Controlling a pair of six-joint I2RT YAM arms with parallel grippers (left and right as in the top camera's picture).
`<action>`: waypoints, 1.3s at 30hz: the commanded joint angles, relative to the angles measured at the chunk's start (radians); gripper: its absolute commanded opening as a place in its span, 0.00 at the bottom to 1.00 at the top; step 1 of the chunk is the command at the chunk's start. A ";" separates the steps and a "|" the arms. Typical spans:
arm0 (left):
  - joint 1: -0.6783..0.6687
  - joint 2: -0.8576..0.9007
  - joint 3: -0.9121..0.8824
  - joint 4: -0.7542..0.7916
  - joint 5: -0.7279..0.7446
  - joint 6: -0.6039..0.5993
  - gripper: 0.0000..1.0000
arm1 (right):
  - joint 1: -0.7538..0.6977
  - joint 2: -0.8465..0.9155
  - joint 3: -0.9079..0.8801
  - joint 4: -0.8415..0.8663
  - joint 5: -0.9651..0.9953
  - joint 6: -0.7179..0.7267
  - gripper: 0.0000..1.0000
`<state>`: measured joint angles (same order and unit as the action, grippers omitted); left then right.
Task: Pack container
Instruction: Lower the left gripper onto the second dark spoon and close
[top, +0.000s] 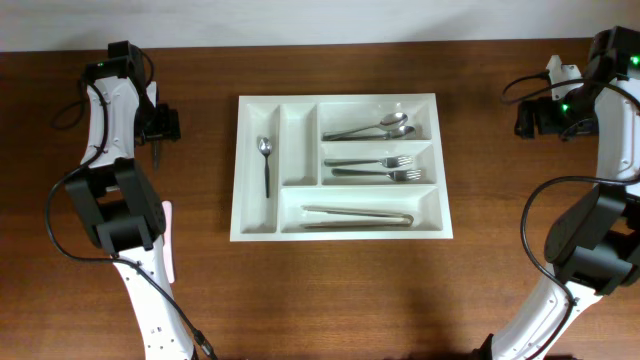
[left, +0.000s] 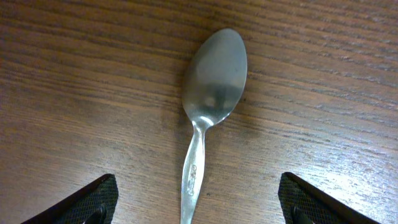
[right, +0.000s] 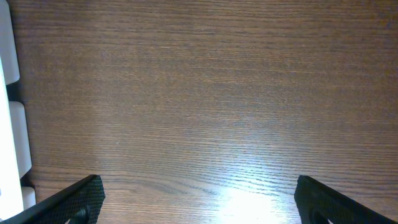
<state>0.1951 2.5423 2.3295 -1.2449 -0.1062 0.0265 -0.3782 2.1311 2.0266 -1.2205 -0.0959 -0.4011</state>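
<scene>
on the wooden surface (top: 340, 300) the white tray (top: 297, 140) lies midway between the arms, its long axis running left to right. its nearest compartment holds one pair of tongs (top: 357, 215), the next two forks (top: 375, 167), the farthest two spoons (top: 370, 128), all crosswise. one small spoon (top: 266, 165) lies in the leftmost slot, bowl pointing away. farther back, the left pincer (left: 199, 205) stands spread astride one loose spoon (left: 211, 93). the right pincer (right: 199, 199) is spread wide over wood.

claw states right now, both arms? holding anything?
Left claw: open, holding nothing; a spoon lies on the table just below it.
Right claw: open, empty, over bare table.
</scene>
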 joint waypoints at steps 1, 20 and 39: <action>0.002 -0.022 -0.019 0.014 0.013 0.016 0.84 | -0.002 0.007 -0.003 0.002 -0.009 -0.010 0.99; 0.002 -0.005 -0.042 0.034 0.040 0.016 0.84 | -0.002 0.007 -0.003 0.002 -0.009 -0.010 0.99; 0.002 0.080 -0.042 0.030 0.043 0.016 0.83 | -0.002 0.007 -0.003 0.002 -0.009 -0.010 0.99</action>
<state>0.1951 2.5690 2.2955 -1.2144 -0.0685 0.0280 -0.3782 2.1311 2.0266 -1.2201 -0.0963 -0.4011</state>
